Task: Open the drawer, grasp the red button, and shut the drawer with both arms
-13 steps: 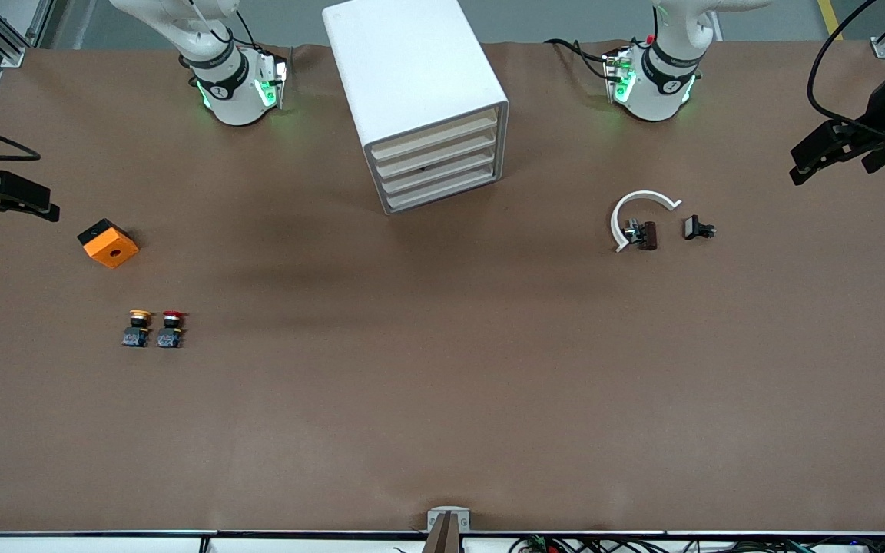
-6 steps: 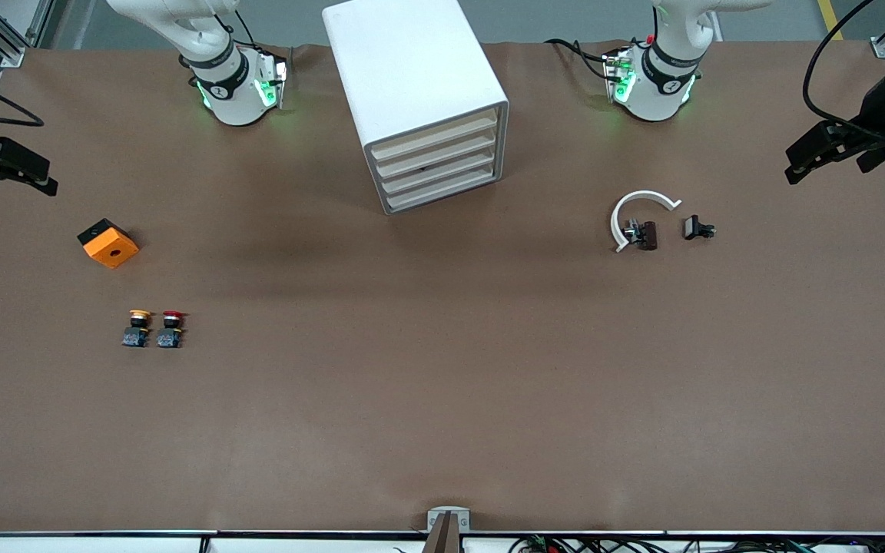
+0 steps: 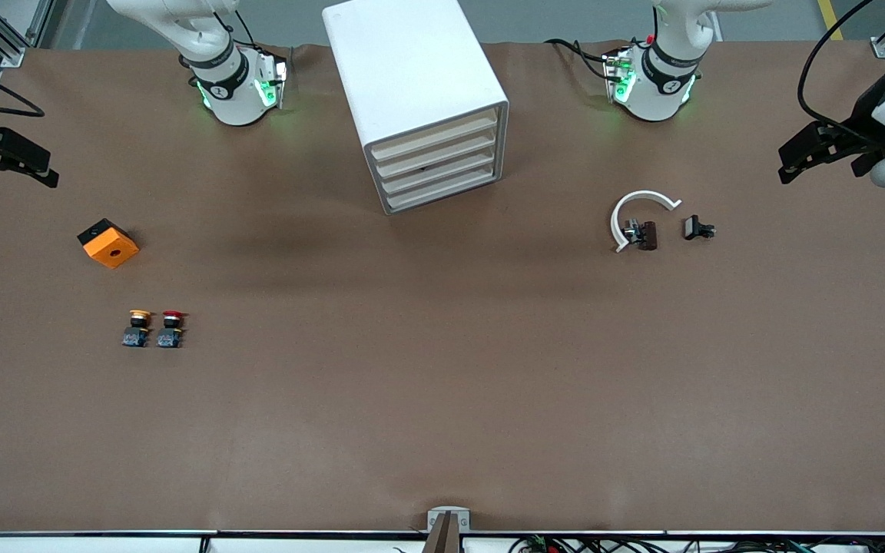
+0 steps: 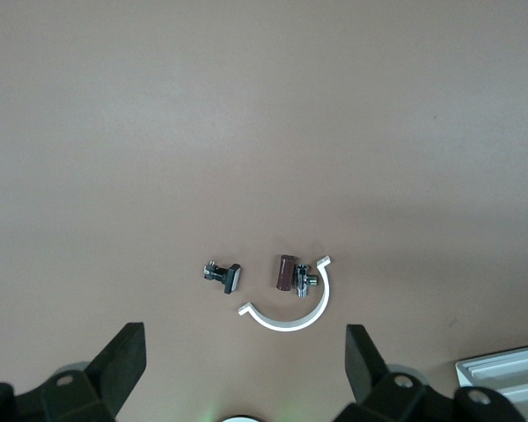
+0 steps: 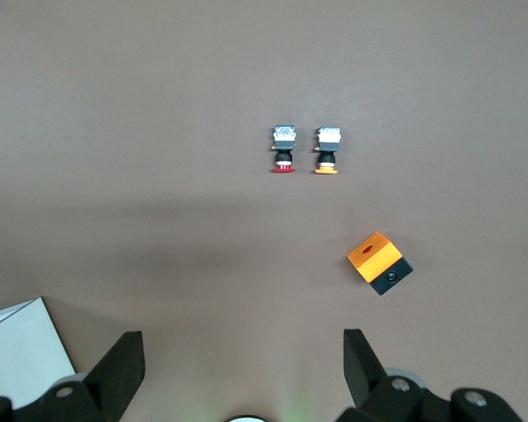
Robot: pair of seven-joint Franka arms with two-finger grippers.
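On table, button (image 3: 170,328) well away from closed drawer-cabinet (image 3: 419,100).

Left gripper (image 3: 794,160) raised at the left arm's end of the table (image 3: 442,399), fingers spread; right gripper (image 3: 43,167) raised at the other end, fingers spread too.

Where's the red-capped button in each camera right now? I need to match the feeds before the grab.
Front view: the red-capped button stands toward the right arm's end of the table, beside the yellow-capped button.
Right wrist view: the red-capped button shows between the open fingers, clear of them.
Left wrist view: not in it.
Shared landmark: the orange cube, farther from the front camera than both buttons.
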